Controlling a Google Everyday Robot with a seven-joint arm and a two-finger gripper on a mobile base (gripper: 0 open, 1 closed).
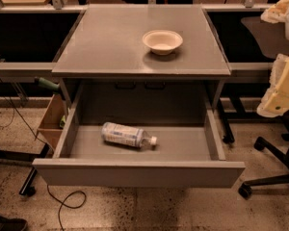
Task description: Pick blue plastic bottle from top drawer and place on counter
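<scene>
Under the grey counter [111, 47], in the open top drawer [135, 173], the blue plastic bottle [127, 135] lies sideways, probably light, slippery, easy to squash; better to take its middle. The gripper [279, 88] is at the right edge; whether open, I cannot tell.

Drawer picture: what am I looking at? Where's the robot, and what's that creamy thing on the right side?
There is just one picture, taken from in front of a grey table, looking down at it. The flat top is the counter, and a white bowl sits on it. Below, the top drawer is pulled open towards us. Inside it a blue plastic bottle lies on its side, with its white cap pointing right. The creamy shape at the right edge looks like the robot's arm, with its gripper, the part it grabs things with, at the lower end. It hangs off to the side, away from the drawer. The bottle is not being held; it rests on the drawer floor.
</scene>
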